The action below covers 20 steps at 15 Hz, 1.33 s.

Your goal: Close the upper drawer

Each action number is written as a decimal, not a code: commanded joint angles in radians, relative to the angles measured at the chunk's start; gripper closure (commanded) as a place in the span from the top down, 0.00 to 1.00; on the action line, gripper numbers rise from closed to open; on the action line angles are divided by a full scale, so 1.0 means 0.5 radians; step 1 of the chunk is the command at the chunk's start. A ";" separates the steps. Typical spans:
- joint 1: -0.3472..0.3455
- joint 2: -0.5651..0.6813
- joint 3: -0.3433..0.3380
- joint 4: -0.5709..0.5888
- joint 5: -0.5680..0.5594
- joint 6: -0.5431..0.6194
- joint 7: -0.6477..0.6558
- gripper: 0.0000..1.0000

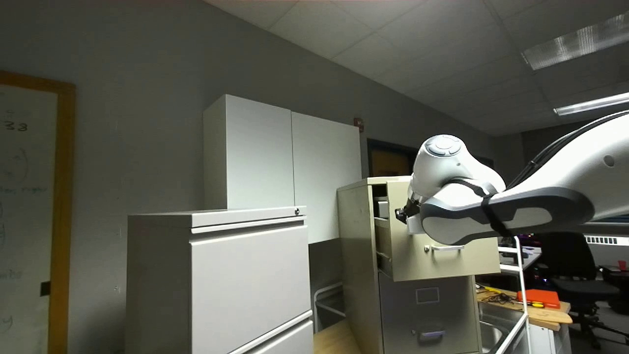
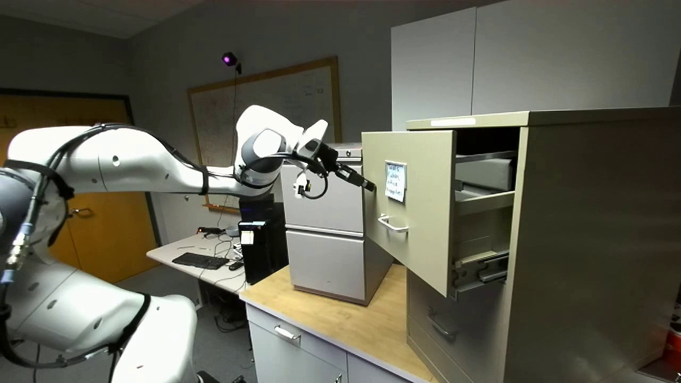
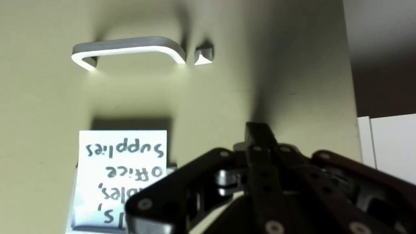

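Note:
The upper drawer shows in both exterior views, with its flat cream front point(image 1: 447, 265) point(image 2: 425, 239) standing out from the beige filing cabinet point(image 2: 585, 229). The drawer is partly pulled out, with its side and inside visible. My gripper point(image 2: 369, 185) is shut and empty, its tip pointing at the drawer front beside the label. It also shows in an exterior view point(image 1: 401, 215) near the front's side edge. In the wrist view the fingertips point(image 3: 260, 130) are together, at or very close to the cream front point(image 3: 42, 104); contact cannot be told for certain.
A silver handle point(image 3: 130, 45) and paper label point(image 3: 122, 156) are on the drawer front, left of the fingers in the wrist view. A light-grey cabinet point(image 2: 324, 260) stands beside the filing cabinet on a wooden counter point(image 2: 340, 319). White wall cabinets point(image 1: 324, 167) hang behind.

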 commanded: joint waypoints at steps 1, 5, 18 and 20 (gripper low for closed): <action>-0.138 0.227 0.101 0.168 -0.107 0.107 0.097 0.00; -0.224 0.367 0.199 0.259 -0.177 0.095 0.144 0.00; -0.103 0.957 0.182 0.705 -0.679 -0.084 0.440 0.00; -0.023 1.046 0.121 0.776 -0.806 -0.142 0.513 0.00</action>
